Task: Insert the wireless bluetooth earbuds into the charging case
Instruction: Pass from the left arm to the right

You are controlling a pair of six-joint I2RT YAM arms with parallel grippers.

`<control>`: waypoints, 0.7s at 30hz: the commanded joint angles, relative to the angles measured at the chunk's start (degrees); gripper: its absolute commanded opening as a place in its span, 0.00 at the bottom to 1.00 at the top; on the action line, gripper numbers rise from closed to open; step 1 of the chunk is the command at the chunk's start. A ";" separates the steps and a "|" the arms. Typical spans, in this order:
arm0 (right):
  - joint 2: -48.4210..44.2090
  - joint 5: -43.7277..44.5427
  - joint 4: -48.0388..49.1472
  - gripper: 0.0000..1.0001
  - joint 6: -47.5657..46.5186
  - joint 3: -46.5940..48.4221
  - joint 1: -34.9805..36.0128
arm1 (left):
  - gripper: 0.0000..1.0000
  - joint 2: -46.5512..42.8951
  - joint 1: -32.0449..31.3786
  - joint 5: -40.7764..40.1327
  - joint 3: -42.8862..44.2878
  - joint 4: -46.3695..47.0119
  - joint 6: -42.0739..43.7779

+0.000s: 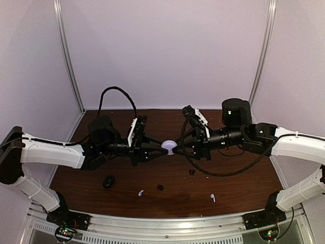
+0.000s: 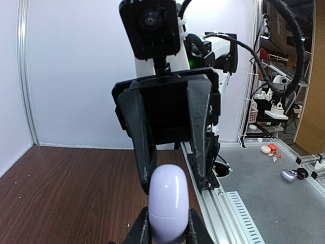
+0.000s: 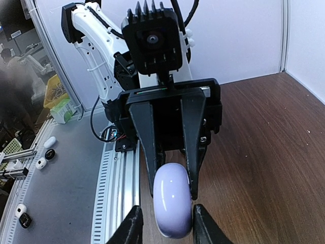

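My left gripper (image 2: pixel 167 231) clamps the charging case (image 2: pixel 167 198); right gripper (image 3: pixel 167 223) straddles it, grip unclear. Earbuds (image 1: pixel 140 193) lie uninserted on the table (image 1: pixel 244 195).

The charging case (image 1: pixel 169 146) hangs over the table (image 1: pixel 244 175), between the left tool (image 1: pixel 161 148) and right tool (image 1: pixel 177 146); four earbuds (image 1: pixel 160 187) lie spread on the table before it; a larger item (image 1: pixel 108 181) lies left of them.

Top camera looking down from high behind the near edge onto the worktop (image 1: pixel 244 188), left wrist camera facing the right hand (image 2: pixel 171 175) at close range, right wrist camera facing the left hand (image 3: pixel 172 185), all three sharing the lavender case (image 1: pixel 169 146).
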 commanded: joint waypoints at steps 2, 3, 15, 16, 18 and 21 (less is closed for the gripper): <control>0.46 -1.65 -1.12 0.31 -1.64 2.43 -0.39 | 0.03 1.11 -0.13 0.81 0.32 5.63 -1.03; 0.59 -1.75 -1.19 0.30 -1.66 2.58 -0.41 | 0.03 1.15 -0.13 0.81 0.37 5.73 -1.06; 2.52 -3.36 -2.81 0.12 -1.78 4.56 -0.39 | 0.19 1.19 -0.16 -0.97 1.55 2.15 -0.46; 2.52 -3.19 -2.96 0.10 -3.26 4.73 -0.38 | 0.22 1.15 -0.18 -1.19 1.51 1.88 -0.34; 2.63 -2.91 -3.27 0.09 -3.74 5.01 -0.39 | 0.27 1.14 -0.19 -1.38 1.56 1.47 -0.09; 2.69 -2.52 -3.40 0.07 -3.95 5.21 -0.39 | 0.36 1.30 -0.14 -1.48 1.62 1.31 -0.11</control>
